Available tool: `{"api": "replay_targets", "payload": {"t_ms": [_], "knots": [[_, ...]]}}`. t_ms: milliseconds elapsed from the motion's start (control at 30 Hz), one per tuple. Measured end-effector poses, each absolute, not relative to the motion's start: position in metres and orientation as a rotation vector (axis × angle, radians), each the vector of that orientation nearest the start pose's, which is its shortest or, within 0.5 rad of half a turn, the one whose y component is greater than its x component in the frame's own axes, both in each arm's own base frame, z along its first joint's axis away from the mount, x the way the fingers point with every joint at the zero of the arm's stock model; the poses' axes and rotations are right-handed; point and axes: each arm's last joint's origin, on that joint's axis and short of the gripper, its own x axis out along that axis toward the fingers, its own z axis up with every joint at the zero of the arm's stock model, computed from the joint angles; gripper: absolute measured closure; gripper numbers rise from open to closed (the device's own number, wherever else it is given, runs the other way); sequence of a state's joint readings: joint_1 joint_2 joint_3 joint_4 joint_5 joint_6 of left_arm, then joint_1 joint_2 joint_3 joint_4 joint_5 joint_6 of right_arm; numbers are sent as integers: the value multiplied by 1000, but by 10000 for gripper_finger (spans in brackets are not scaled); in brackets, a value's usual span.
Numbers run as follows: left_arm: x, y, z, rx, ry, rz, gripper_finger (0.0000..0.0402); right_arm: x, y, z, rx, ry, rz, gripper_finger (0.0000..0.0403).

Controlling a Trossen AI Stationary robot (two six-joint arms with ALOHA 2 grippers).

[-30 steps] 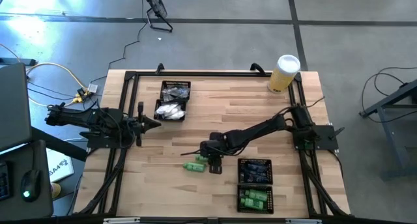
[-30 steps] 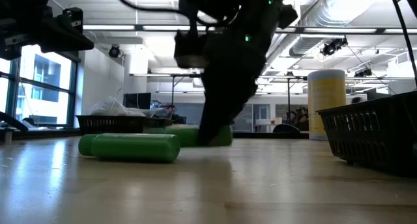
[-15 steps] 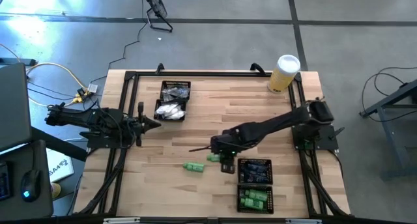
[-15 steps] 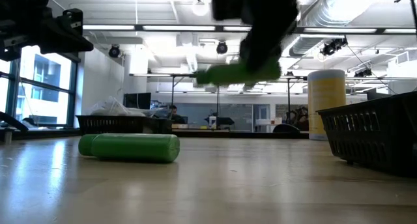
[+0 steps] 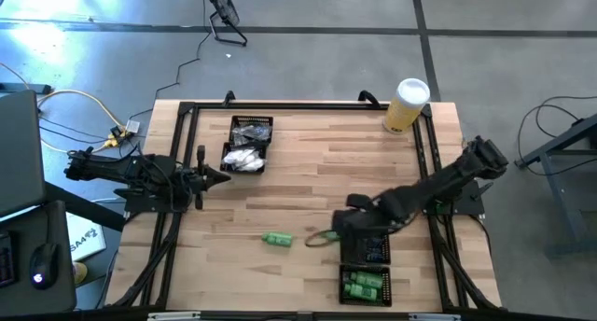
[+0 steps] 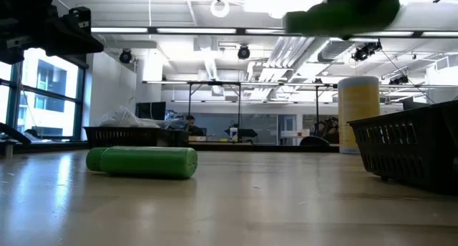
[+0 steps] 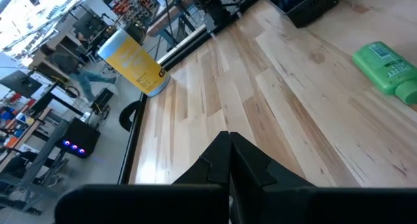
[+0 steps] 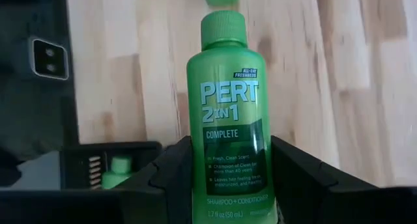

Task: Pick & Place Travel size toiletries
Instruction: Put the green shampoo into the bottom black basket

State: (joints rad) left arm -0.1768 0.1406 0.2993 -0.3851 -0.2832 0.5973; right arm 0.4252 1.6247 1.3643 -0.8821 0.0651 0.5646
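Right gripper [image 8: 228, 185] clenched on bright green plastic shampoo bottle [image 8: 228, 120], raised above table beside black mesh tray [image 5: 366, 265] at near right. Bottle's long axis runs forward from fingers, cap outward. Tray's near compartment, holding green bottles, lies just nearward. Second green bottle [image 5: 277, 239] lies on table to left. Left gripper [image 7: 228, 165] closed, parked far left.

Printed on green bottle [image 8: 228, 120] clamped between right gripper [image 8: 229, 185] fingers: "PERT 2IN1", "COMPLETE", "ALL-DAY FRESHNESS", "SHAMPOO + CONDITIONER"; smaller print below unreadable.
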Motion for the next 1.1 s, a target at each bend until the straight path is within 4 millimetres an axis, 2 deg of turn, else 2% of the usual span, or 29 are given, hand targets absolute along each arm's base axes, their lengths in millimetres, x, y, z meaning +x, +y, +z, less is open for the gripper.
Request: {"api": "replay_targets", "payload": {"t_ms": [67, 300, 767, 967, 1100], "knots": [[84, -7, 217, 646, 245, 37, 402, 285, 142, 268, 222, 1160, -23, 235], [84, -7, 217, 646, 246, 43, 402, 261, 170, 245, 304, 1136, -21, 234], [85, -6, 221, 602, 209, 80, 402, 207, 238, 243, 420, 1052, -38, 232], [85, -6, 221, 539, 206, 86, 402, 192, 257, 231, 426, 1049, -68, 232], [85, -6, 221, 496, 204, 90, 402, 190, 271, 214, 410, 1070, -65, 232]]}}
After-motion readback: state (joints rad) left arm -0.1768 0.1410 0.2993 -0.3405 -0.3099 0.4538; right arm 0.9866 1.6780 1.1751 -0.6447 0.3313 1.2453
